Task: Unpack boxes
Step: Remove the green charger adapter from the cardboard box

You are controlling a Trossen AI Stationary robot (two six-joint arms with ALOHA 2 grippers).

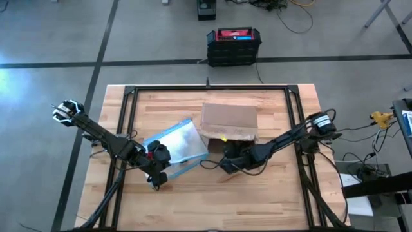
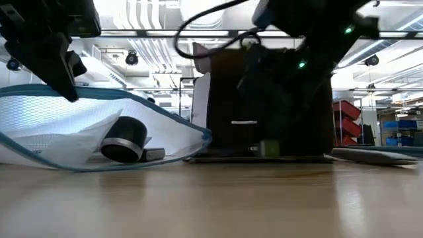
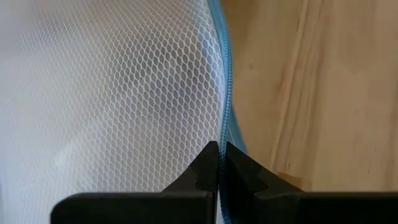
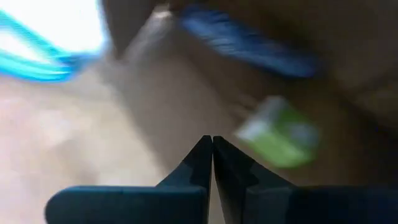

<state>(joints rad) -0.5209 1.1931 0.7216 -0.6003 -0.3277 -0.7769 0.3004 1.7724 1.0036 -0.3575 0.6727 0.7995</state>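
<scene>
A brown cardboard box stands at the table's middle, its near side open; something green shows inside. It also shows in the low view. To its left lies a white mesh pouch with a blue zipper edge, with a black cylinder inside. My left gripper is shut on the pouch's near edge. My right gripper is shut and empty, just in front of the box's open near side, pointing into it. My left gripper pinches the pouch's blue zipper edge between its two fingers. The fingers lie along that edge. The held edge is raised off the table, while the pouch's underside rests on the table.
A black metal frame runs around the work area on the wooden table. A black-and-red plastic case stands on the floor beyond the far edge. Bare wood lies along the table's near side.
</scene>
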